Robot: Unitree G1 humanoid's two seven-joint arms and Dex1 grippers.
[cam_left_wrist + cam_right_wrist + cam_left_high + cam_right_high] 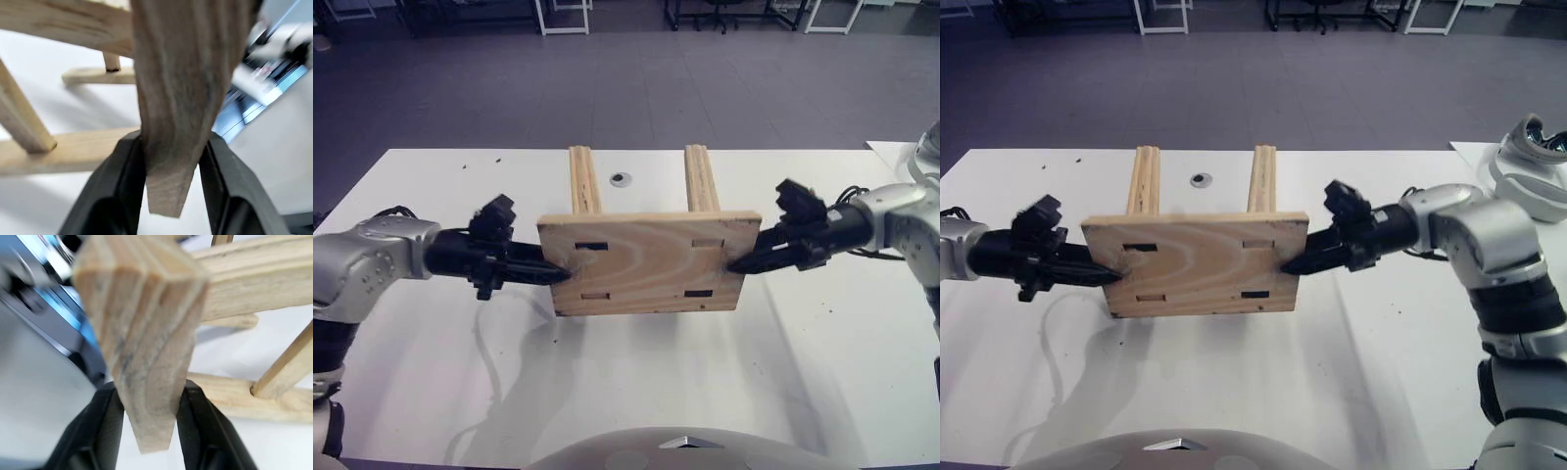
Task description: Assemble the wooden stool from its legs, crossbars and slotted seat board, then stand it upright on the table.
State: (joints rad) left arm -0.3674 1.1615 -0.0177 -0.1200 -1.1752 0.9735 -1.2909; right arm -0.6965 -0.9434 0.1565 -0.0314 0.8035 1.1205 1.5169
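The left tool [564, 275] is closed on the left-hand edge of the seat board [646, 262]; in the left wrist view its two black fingers [122, 191] press flat against both faces of the wood, with the board's edge poking out between them. The right tool [734, 264] grips the opposite edge in the same manner, its fingers [200, 431] clamped on either face of the layered wood. Between the two tools the seat board stands on its long edge, its broad face turned toward the robot and tipped slightly back. It sits near the middle of the white surface [431, 372], though whether the lower edge touches the surface cannot be told. Four small rectangular slots [592, 244] are cut in the face: two look dark and two show pale wood. Behind the board two legs [583, 180] run straight away from the robot, side by side and well apart, their far ends near the back edge of the surface. The wrist views show the frame under the seat — long rails joined by round crossbars [288, 362] set into them. A small round grey disc [621, 179] lies on the surface between the two legs.
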